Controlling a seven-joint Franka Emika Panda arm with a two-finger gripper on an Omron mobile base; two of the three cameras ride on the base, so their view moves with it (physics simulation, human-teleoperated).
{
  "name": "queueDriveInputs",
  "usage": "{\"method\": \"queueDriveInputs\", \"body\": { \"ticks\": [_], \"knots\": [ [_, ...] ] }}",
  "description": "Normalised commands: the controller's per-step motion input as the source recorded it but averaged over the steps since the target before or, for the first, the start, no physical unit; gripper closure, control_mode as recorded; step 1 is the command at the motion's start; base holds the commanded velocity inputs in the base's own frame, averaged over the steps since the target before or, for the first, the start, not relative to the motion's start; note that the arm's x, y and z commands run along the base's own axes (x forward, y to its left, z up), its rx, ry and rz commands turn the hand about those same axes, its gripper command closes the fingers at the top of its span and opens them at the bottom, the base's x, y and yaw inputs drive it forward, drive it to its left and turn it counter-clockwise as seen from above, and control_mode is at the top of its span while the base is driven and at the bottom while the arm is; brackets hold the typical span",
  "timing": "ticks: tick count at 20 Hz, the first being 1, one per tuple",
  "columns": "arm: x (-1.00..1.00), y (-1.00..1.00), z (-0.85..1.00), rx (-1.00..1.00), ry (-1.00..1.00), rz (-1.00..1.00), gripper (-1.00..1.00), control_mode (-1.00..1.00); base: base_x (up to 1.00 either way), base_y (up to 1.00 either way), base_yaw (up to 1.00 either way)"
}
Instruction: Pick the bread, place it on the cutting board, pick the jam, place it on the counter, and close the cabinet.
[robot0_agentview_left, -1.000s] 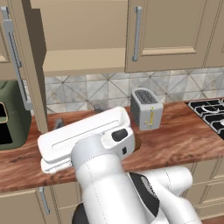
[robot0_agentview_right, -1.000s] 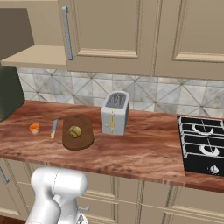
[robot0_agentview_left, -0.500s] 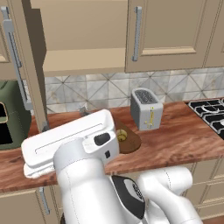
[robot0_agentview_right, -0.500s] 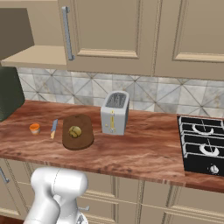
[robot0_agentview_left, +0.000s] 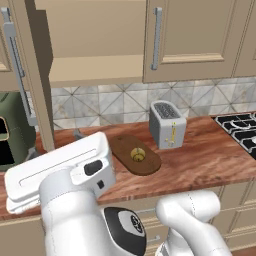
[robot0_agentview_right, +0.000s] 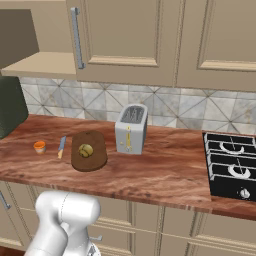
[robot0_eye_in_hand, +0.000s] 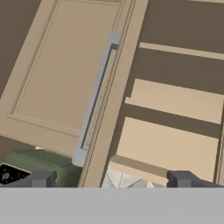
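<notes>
Since the bread (robot0_agentview_right: 86, 150) already sits on the cutting board (robot0_agentview_right: 98, 159) and the jam (robot0_agentview_right: 39, 146) stands on the counter (robot0_agentview_right: 165, 172) just left of a small knife (robot0_agentview_right: 61, 146), the only step that looks unfinished is the cabinet (robot0_agentview_left: 90, 35), whose left door (robot0_eye_in_hand: 65, 74) stands swung out with its grey bar handle (robot0_eye_in_hand: 97, 96) facing the hand camera. The gripper (robot0_eye_in_hand: 111, 178) is raised toward that door's edge, jaws spread wide and holding nothing. The likely risk is a poor push: if a fingertip meets the door at its thin edge or catches on the handle, it may slide off and leave the door ajar. A sweep too low could strike the green appliance (robot0_agentview_left: 12, 130) under the door, and a hard swing might make the door rebound.
</notes>
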Motion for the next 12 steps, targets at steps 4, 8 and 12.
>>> {"method": "queueDriveInputs", "body": {
  "ticks": [4, 8, 12],
  "knots": [
    [0.0, 0.2, 0.0, 0.0, 0.0, 0.0, -1.0, -1.0, 0.0, 0.0, 0.0],
    [0.0, 0.08, 0.0, 0.0, 0.0, 0.0, -1.0, -1.0, 0.0, 0.0, 0.0],
    [0.0, 0.01, 0.0, 0.0, -0.01, -0.01, -1.0, -1.0, 0.0, 0.0, 0.0]
  ]
}}
